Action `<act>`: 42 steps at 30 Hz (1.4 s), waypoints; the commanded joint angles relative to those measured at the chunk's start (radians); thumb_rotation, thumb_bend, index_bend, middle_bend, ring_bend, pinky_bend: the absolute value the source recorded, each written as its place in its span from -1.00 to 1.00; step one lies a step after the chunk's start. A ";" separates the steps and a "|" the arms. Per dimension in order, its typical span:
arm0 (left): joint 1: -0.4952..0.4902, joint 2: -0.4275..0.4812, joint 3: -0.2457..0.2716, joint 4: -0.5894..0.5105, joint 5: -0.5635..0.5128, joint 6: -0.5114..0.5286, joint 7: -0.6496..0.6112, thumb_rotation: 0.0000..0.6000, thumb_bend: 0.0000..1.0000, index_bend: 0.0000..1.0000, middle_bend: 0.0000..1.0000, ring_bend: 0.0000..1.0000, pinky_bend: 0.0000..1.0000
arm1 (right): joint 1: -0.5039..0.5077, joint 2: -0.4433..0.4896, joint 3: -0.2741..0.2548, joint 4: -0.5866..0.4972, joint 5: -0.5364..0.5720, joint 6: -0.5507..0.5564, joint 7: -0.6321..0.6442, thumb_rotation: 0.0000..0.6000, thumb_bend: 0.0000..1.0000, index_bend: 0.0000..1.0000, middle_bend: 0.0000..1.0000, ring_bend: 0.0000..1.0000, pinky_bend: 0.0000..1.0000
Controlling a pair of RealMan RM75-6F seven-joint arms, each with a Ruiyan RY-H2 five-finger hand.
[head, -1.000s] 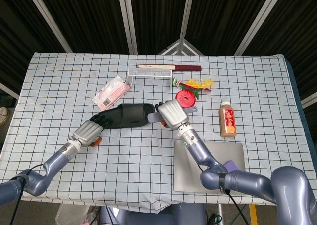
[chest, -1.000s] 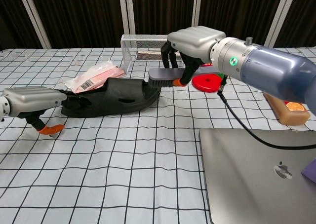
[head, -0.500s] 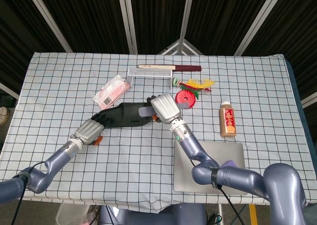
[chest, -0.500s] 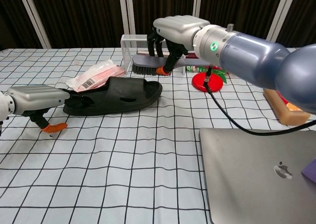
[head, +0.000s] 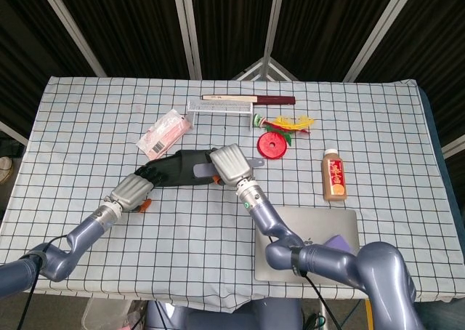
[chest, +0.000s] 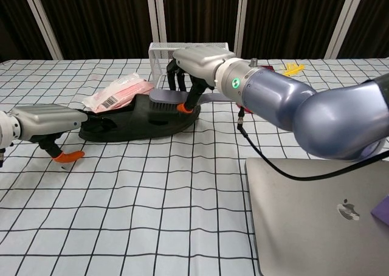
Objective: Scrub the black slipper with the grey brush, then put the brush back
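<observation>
Checked cloth covers our table. Our right hand (chest: 197, 66) grips the grey brush (chest: 163, 98), bristles down on the black slipper (chest: 124, 123), a matte slide lying left of centre. Our left hand (chest: 42, 121) holds its heel end, fingers tucked inside. Just right, a laptop (chest: 316, 215).

The left arm reaches low across the tabletop (head: 87, 126) from the near left edge, its hand (head: 131, 192) lying palm-down with fingers extended and gripping the heel end of the black slipper (chest: 121, 121). The right arm stretches forward from the near right, its hand (head: 230, 166) curled over the slipper's strap, fingers closed around the grey brush (chest: 163, 100).
</observation>
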 commanded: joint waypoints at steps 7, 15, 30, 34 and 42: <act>-0.010 -0.009 0.008 -0.004 0.011 -0.004 -0.018 1.00 0.30 -0.90 -0.78 -0.94 -0.99 | 0.022 -0.087 -0.007 0.085 -0.044 0.051 0.010 1.00 -0.05 0.74 0.47 0.20 0.41; -0.016 -0.011 0.016 -0.025 0.018 -0.005 -0.028 1.00 0.30 -0.90 -0.78 -0.94 -0.99 | 0.026 -0.129 -0.002 0.129 -0.069 0.080 0.023 1.00 -0.04 0.74 0.47 0.20 0.41; -0.024 0.010 0.038 -0.095 0.058 0.009 -0.060 1.00 0.30 -0.91 -0.78 -0.94 -0.99 | 0.012 -0.160 -0.001 0.208 -0.091 0.086 0.050 1.00 -0.03 0.75 0.47 0.21 0.41; -0.023 0.019 0.044 -0.105 0.062 0.013 -0.060 1.00 0.30 -0.91 -0.78 -0.94 -0.99 | 0.001 -0.151 -0.005 0.222 -0.089 0.081 0.039 1.00 -0.03 0.75 0.48 0.21 0.41; -0.021 0.029 0.053 -0.108 0.049 0.010 -0.042 1.00 0.30 -0.91 -0.78 -0.94 -0.99 | -0.027 -0.128 -0.010 0.243 -0.083 0.074 0.027 1.00 -0.03 0.76 0.48 0.22 0.42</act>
